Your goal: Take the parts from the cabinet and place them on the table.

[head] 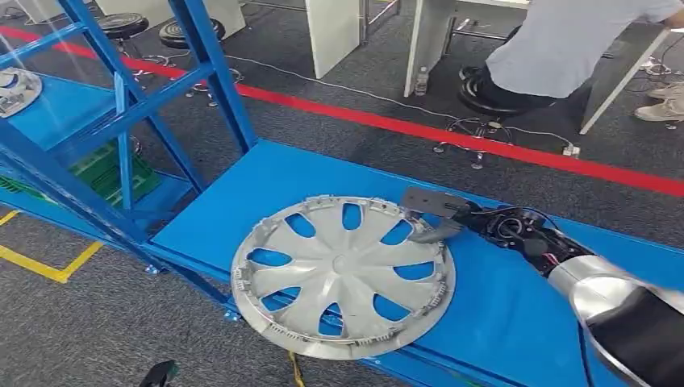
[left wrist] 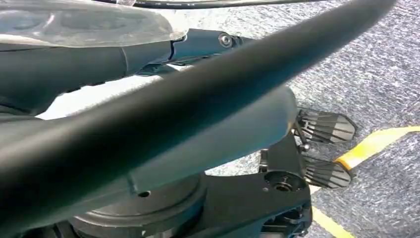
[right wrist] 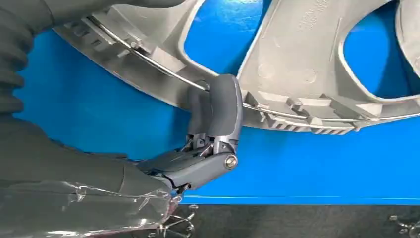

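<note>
A silver wheel cover lies flat on the blue table, its near rim hanging over the front edge. My right hand reaches in from the right and grips the cover's far right rim. In the right wrist view two grey fingers hook over the rim and wire ring of the wheel cover, with another digit in view at the top left. A second wheel cover rests on the blue cabinet shelf at the far left. My left hand hangs over the carpet, fingers apart, holding nothing.
The blue cabinet frame stands left of the table, with a green crate beneath it. A person sits on a stool behind the red floor line. Yellow tape marks the grey carpet.
</note>
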Available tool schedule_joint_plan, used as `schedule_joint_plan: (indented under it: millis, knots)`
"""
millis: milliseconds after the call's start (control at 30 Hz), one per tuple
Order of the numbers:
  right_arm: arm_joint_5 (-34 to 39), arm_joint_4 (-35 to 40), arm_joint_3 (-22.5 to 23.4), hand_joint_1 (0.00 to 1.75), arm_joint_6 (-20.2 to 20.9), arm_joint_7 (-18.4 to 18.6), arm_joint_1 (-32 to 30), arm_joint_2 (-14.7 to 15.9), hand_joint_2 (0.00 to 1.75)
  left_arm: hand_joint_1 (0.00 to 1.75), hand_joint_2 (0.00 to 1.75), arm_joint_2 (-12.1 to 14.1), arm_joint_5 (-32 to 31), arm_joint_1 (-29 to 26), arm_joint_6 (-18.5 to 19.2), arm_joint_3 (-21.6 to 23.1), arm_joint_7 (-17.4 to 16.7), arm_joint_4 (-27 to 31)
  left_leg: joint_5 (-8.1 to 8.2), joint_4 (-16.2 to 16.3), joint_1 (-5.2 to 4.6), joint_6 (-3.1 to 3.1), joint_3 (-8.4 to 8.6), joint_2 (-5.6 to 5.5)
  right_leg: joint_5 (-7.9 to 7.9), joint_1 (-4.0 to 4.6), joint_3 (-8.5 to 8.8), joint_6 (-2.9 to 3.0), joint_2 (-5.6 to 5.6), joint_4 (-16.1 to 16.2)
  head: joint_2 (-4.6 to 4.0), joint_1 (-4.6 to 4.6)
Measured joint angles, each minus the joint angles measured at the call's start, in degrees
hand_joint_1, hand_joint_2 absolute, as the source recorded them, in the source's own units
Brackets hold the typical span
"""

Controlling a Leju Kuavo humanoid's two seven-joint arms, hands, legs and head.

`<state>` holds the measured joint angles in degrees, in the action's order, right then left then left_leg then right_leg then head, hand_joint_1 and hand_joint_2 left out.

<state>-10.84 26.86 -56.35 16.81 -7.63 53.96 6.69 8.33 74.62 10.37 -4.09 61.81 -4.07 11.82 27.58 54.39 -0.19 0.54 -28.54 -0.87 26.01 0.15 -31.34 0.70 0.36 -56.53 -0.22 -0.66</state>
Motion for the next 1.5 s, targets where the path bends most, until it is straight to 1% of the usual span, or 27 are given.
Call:
schedule_joint_plan:
  millis: [133,300,333,500,633,1033,1167,1300,1500]
  knots:
    - [-3.1,0.0,-1.0,0.0,-1.3,0.4,0.5,0.0,1.75,0.0,0.0,0.0,0.0,0.0,0.2,0.0,0.0,0.0,0.0,0.0,0.0,0.0,0.0,-0.01,0.0,-0.01,0.02,0.0,-0.02,0.0,0.0,0.02]
    - [-2.6,0.0,-1.5,0.0,-1.4,0.3,0.8,-0.3,1.75,0.0,0.0,0.1,0.0,0.0,0.3,0.0,0.0,0.0,-0.01,0.0,0.0,-0.01,0.0,-0.02,-0.01,-0.01,0.04,-0.01,-0.04,0.0,0.0,0.02]
    - [-2.1,0.0,-1.6,1.75,-1.4,-0.1,0.8,-0.3,1.75,0.0,0.0,0.1,0.0,0.0,0.3,0.0,0.0,0.0,-0.01,0.0,0.0,-0.01,0.0,-0.02,-0.01,-0.01,0.04,-0.01,-0.04,0.0,0.0,0.04]
    - [0.5,0.0,-1.8,1.75,-0.5,-1.7,0.8,-0.5,1.75,0.0,0.0,0.1,0.1,0.0,0.3,0.0,0.0,0.0,-0.01,0.0,0.0,-0.01,0.0,-0.02,-0.01,0.0,0.04,-0.01,-0.04,0.0,0.0,0.02]
    - [1.4,0.0,-1.8,1.75,-0.1,-2.3,0.7,-0.8,1.75,0.0,0.0,0.2,0.3,0.0,0.3,0.0,0.0,0.0,-0.01,0.0,0.0,-0.01,-0.01,-0.02,-0.01,0.0,0.03,-0.01,-0.03,0.0,0.0,0.02]
    - [1.7,0.0,-1.8,1.75,-0.2,-2.4,0.7,-1.4,1.75,0.0,0.0,0.2,0.4,-0.2,0.3,0.0,0.4,0.0,-0.02,0.0,0.0,-0.01,-0.01,-0.02,-0.01,0.0,0.03,-0.01,-0.03,0.0,0.0,0.0]
    - [2.4,0.0,-1.7,1.75,-0.8,-2.5,0.7,-1.5,1.75,0.0,0.0,0.2,0.4,-0.2,0.3,0.0,0.4,0.0,-0.02,0.0,0.0,-0.01,-0.01,-0.02,-0.01,0.0,0.03,-0.01,-0.03,0.0,0.0,0.02]
    - [4.9,0.0,-1.2,1.75,-1.2,-2.7,0.5,-1.6,1.75,0.0,0.0,0.2,0.4,-0.2,0.3,0.0,0.4,0.0,-0.02,0.0,0.0,-0.01,-0.02,-0.02,-0.01,0.0,0.02,-0.01,-0.03,0.0,0.0,0.02]
    - [11.0,-0.5,1.4,1.75,-2.4,-3.4,0.4,-1.6,1.75,0.0,0.0,0.2,0.4,-0.2,0.2,0.0,0.5,0.0,-0.02,0.0,0.0,-0.01,-0.03,-0.02,-0.01,0.0,-0.01,-0.01,-0.03,0.0,0.0,0.02]
